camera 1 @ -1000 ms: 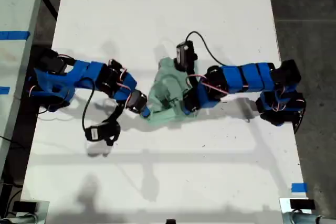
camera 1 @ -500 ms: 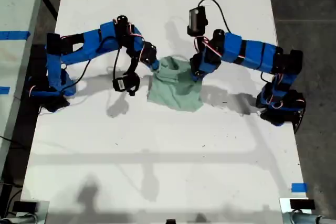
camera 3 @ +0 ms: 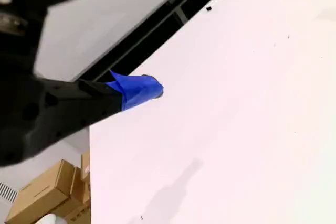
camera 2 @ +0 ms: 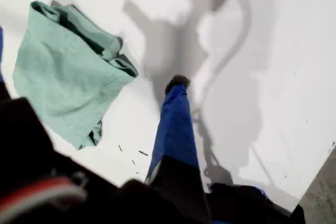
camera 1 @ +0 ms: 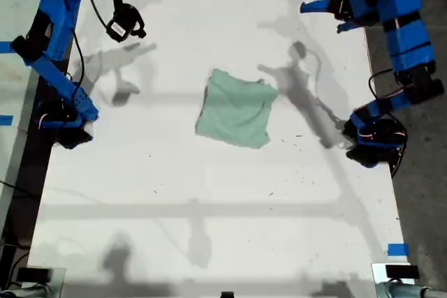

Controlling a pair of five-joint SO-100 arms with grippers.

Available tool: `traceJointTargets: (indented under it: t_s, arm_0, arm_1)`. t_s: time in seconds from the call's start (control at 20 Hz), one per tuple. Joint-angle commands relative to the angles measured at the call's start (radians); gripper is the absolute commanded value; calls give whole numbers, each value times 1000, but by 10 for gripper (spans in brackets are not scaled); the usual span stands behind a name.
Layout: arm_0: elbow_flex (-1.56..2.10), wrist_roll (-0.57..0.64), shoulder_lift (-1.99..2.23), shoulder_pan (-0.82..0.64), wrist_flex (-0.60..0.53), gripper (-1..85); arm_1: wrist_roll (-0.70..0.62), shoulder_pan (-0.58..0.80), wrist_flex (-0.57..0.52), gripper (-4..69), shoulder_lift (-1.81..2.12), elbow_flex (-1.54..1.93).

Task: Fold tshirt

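The tshirt (camera 1: 235, 109) (camera 2: 65, 72), 1 folded mint bundle, is lying mid-table (camera 1: 209, 228), touching neither of the 2 arms. My first gripper (camera 2: 177, 85) and my second gripper (camera 3: 139, 88) are hanging raised; their jaws are apart.

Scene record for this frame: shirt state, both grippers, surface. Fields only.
tshirt: folded into a compact bundle, lying free mid-table
table: white, a few dark specks near the shirt
my first gripper: raised above the table, nothing in it, shirt in its view; open
my second gripper: off the cloth, over bare table, shirt out of its view; open
contact: neither gripper touches the shirt
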Motion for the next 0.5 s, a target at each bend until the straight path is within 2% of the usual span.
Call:
traceJointTargets:
  t_s: [0.0,0.1,0.15,0.2,0.25,0.3,0.4,0.45]
  arm_0:
    - [175,5,167,32,-69,304]
    - [462,-18,351,101,-204,241]
    - [640,-52,477,132,-285,160]
    - [821,-71,604,172,-374,94]
    - [960,-115,692,212,-402,49]
    - [1095,-176,769,262,-423,23]
    - [1328,-322,902,426,-509,1]
    - [1430,-391,962,503,-557,1]
  arm_1:
    - [15,-9,0,510,273,227]
    - [97,-84,-15,444,476,462]
    - [147,-133,-28,404,588,571]
    - [213,-224,-60,342,707,667]
    - [284,-333,-109,279,818,755]
    - [362,-431,-140,225,897,836]
    - [499,-612,-199,34,1000,999]
    - [577,-693,-242,-16,1035,1088]
